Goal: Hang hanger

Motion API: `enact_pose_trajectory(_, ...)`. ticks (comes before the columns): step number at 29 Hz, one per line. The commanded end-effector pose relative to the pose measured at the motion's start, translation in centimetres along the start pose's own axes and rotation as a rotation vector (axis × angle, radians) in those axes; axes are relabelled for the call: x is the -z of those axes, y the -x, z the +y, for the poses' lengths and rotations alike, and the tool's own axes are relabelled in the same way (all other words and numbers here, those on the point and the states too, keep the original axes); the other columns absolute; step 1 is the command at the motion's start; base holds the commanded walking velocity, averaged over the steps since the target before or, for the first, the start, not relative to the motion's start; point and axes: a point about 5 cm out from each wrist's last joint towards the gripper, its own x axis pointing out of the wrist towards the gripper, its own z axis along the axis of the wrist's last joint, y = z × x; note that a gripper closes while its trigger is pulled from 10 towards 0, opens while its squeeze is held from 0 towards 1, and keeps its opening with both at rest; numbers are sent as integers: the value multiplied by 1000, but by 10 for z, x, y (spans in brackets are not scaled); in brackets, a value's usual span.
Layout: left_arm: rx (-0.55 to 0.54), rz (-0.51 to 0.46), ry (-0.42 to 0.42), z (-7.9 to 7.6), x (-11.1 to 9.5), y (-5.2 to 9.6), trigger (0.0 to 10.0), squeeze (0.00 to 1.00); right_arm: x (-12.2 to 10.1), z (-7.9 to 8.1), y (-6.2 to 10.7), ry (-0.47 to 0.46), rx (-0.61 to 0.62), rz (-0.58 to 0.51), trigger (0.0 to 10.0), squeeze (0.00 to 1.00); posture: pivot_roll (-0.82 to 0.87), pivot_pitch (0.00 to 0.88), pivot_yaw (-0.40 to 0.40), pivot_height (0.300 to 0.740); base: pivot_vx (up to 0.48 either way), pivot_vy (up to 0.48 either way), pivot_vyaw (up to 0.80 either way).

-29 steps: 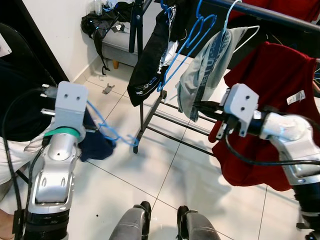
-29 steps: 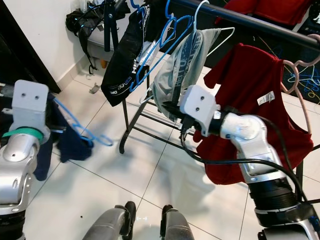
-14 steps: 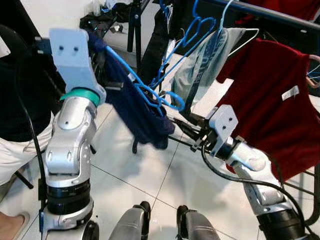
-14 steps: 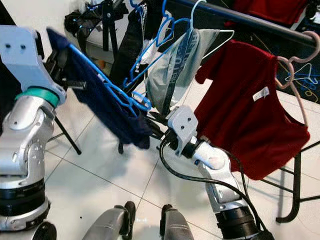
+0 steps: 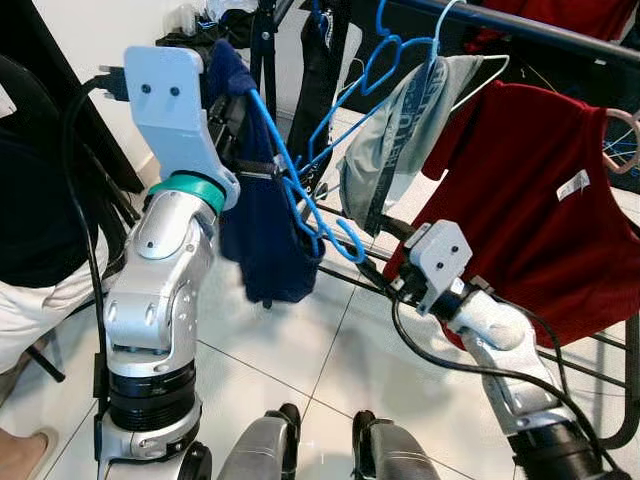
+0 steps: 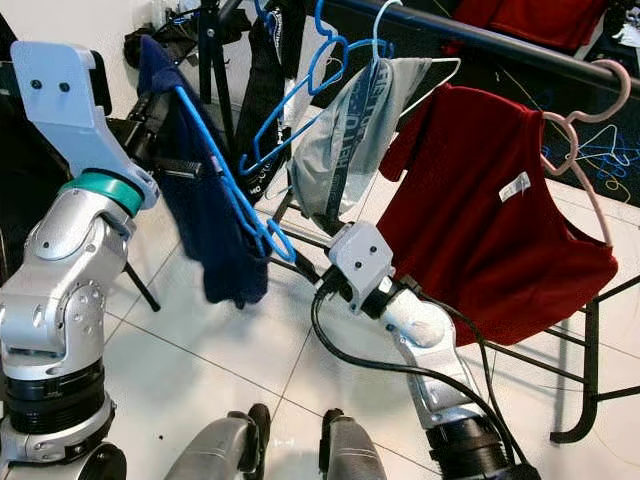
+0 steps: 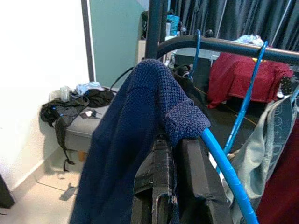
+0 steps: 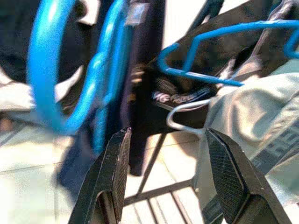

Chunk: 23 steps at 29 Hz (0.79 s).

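A blue hanger [image 5: 300,200] draped with a navy knit [image 5: 262,235] is clamped in the left gripper [image 7: 180,163], raised at ten o'clock. Its long axis slopes down toward the hook, at centre. The right gripper [image 8: 168,175], spread wide and empty, is nearer the hook, just past four o'clock. The rail [image 5: 520,28] runs above, at one o'clock.

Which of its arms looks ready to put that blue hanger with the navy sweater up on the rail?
The left. The left gripper is shut on the blue hanger carrying the navy sweater, raised near the rail. The right gripper is open, low, near the hanger's hook.
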Motion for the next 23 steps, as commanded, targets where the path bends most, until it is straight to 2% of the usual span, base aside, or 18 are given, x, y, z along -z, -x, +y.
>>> enact_pose_trajectory(1,33,-47,15,-5,-11,3,10000,0,1,6,-6,11,8,-12,10000,0,-45,141,86,740,0,0,0)
enact_pose_trajectory(2,44,-49,23,-7,-13,3,10000,0,1,13,-13,6,9,-30,10000,0,-42,140,87,740,0,0,0)
enact_pose_trajectory(4,49,-51,28,-8,-13,3,10000,0,0,18,-18,2,5,-39,10000,0,-42,140,87,740,0,0,0)
enact_pose_trajectory(5,55,-55,34,-9,-15,3,10000,0,0,31,-24,-42,-36,-55,10000,0,-38,139,86,740,0,0,0)
enact_pose_trajectory(8,57,-58,35,-10,-16,2,10000,0,-1,42,-25,-67,-94,-64,10000,0,-38,139,86,740,0,0,0)
enact_pose_trajectory(9,60,-59,40,-10,-17,2,10000,0,-1,53,-24,-98,-161,-57,10000,0,-37,140,86,740,0,0,0)
enact_pose_trajectory(14,62,-61,47,-11,-18,2,10000,0,2,60,-21,-112,-184,-44,10000,0,-38,142,80,740,0,0,0)
enact_pose_trajectory(22,71,-61,61,-14,-19,2,10000,0,6,58,-23,-102,-154,-28,10000,0,-42,144,79,740,0,0,0)
enact_pose_trajectory(23,77,-65,63,-15,-21,2,10000,0,0,61,-27,-70,-209,-51,10000,0,-38,141,82,740,0,0,0)
